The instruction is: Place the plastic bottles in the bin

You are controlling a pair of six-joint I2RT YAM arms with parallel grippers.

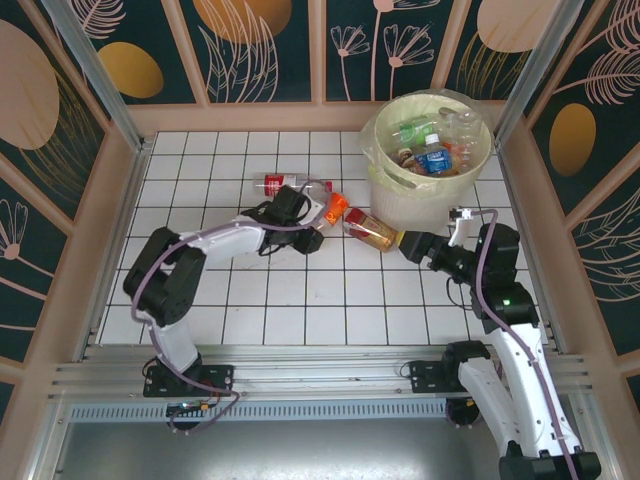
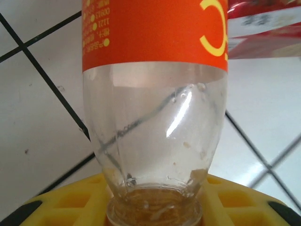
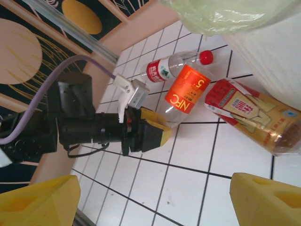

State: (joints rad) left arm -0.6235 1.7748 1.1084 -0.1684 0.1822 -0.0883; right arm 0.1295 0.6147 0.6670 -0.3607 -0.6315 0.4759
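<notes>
Between fingers of left pincer [image 3: 151, 134]: clear tapered end of orange-label bottle [image 3: 186, 95], held off counter [image 3: 188, 155]; clamped.
Right pincer [image 3: 155, 183]: spread wide, empty; amber bottle [image 3: 247, 112] just ahead.
Bin [image 1: 400, 205]: beyond right pincer, part-filled.
Technique: squeeze firmly while lifting, since the slick round wall may slip.
Obscured: bottle tip buried between fingers; far end cut off in left wrist view.
</notes>
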